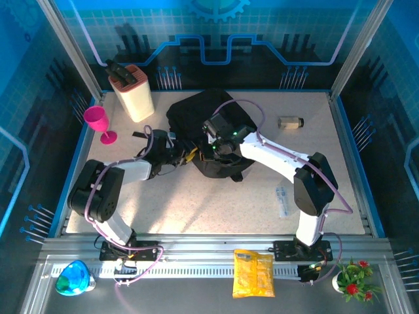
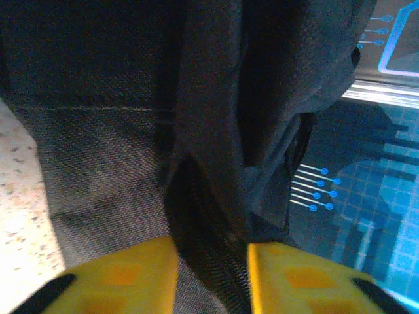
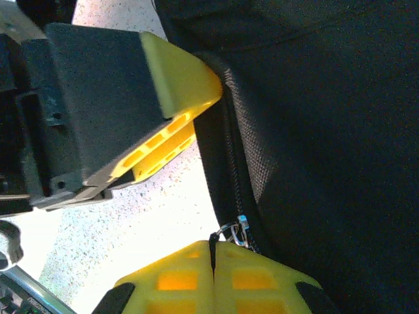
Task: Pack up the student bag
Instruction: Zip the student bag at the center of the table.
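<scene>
- Student bag [image 1: 196, 111]: a black backpack lying slumped at the centre of the speckled table [image 1: 196, 209], slightly toward 12 o'clock, with both arms reaching onto it.
- Left gripper [image 2: 213, 278]: it comes at the bag from 8 o'clock. Its 2 yellow fingers are still open, closing around a fold of black fabric at the bag's edge.
- Right gripper [image 3: 213, 261]: it comes in from 4 o'clock. Its fingers are pressed together, with the thin tab of the zip pull [image 3: 234, 229] caught between the tips. The pull's small metal ring sits just past the tips.
- The 2 grippers are close together on the same zip edge, at the bag's 7 o'clock side.
- Knife block [image 1: 134, 95]: upright at 10 o'clock from the bag, dark handles sticking out of the top.
- Pink goblet [image 1: 98, 121]: upright at 9 o'clock, near the table's edge.
- Small jar [image 1: 290, 122]: on its side at 3 o'clock, well apart from the bag.
- Clear packet [image 1: 283, 199]: flat on the table at 5 o'clock.
- Yellow packet [image 1: 254, 273]: on the metal rail at 6 o'clock, off the table.
</scene>
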You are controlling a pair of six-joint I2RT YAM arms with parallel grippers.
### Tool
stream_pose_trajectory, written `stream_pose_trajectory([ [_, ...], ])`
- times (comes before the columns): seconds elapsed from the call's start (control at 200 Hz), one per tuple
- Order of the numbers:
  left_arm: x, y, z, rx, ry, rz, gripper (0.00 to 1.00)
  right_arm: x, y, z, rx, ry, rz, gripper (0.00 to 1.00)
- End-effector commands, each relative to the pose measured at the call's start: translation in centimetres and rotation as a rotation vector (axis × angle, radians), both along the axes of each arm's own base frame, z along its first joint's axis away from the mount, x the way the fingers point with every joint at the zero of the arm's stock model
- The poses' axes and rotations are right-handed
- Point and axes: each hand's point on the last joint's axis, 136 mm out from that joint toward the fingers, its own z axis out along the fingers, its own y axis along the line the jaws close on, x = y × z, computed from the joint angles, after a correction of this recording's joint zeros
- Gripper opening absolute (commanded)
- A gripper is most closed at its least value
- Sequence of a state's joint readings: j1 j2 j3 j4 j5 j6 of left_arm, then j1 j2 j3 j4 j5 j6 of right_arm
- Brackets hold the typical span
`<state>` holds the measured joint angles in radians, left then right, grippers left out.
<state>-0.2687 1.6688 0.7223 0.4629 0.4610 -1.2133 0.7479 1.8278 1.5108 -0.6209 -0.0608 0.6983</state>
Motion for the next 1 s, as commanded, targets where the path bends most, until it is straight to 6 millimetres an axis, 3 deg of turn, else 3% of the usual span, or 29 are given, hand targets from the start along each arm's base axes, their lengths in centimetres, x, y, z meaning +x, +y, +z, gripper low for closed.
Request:
stream_pose_trajectory([
  [0.0, 0.1, -1.0, 0.2, -0.064, -0.004, -0.001, 0.24, -0.4, 1.0, 0.7, 0.017, 0.0, 0.029, 0.0],
  [0.175, -0.7, -0.6, -0.4, -0.043, -0.016, 0.002, 0.09, 0.2, 0.0, 0.5, -0.006, -0.007, -0.02, 0.0],
  [0.375, -0.4, 0.0, 1.2, 0.035, -0.198, -0.06, 0.0, 0.6, -1.7, 0.4, -0.009, 0.005, -0.089, 0.0],
  [0.645, 0.7, 2.0, 2.4, 0.152, -0.362, -0.119, 0.0, -1.0, -2.7, -0.3, 0.025, 0.075, -0.063, 0.0],
  [0.865, 1.9, 2.5, 3.0, 0.194, -0.382, -0.126, 0.0, -2.7, -3.3, -0.8, 0.028, 0.111, -0.033, 0.0],
  [0.996, 2.4, 2.8, 3.2, 0.219, -0.391, -0.128, 0.0, -2.7, -4.3, -0.8, -0.006, 0.088, -0.058, 0.0],
])
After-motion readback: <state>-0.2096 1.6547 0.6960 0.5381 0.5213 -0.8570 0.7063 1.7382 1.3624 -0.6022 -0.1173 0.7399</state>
